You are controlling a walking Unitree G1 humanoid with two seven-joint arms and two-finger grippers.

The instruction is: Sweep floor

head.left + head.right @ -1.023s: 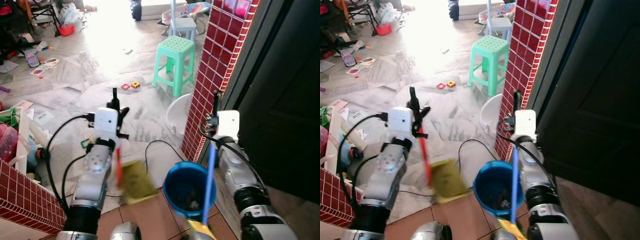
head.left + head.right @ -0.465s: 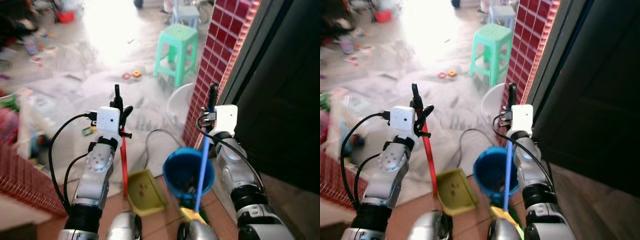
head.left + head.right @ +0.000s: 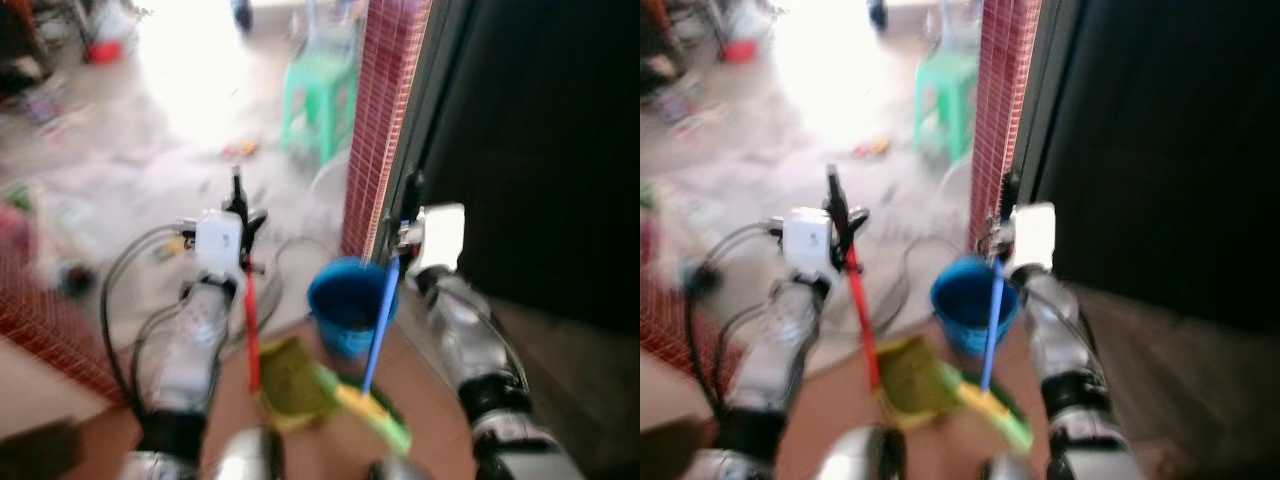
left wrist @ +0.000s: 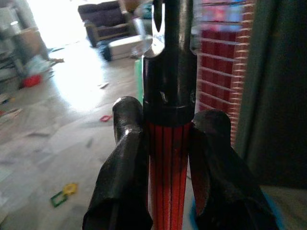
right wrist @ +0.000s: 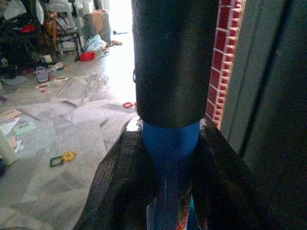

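Lived-in home, prob. living rm seen from a doorway. Pale marble-look floor [image 5: 72, 182] w/ toys [image 5: 62, 158] & papers scattered about, dark sofa [image 4: 103, 14] at the back, green plastic stool [image 3: 318, 95], cluttered chairs [image 5: 62, 19]. Red-tiled pillar [image 3: 380, 110] beside a dark door [image 3: 540, 150]; terracotta tiles [image 3: 830, 400] underfoot.

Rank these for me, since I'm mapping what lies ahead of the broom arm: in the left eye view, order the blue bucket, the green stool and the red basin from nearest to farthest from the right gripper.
1. Blue bucket: just beside the right gripper, on its left and lower.
2. Green stool: farther ahead, beside the red tiled pillar.
3. Red basin: farthest, far left, blurred.
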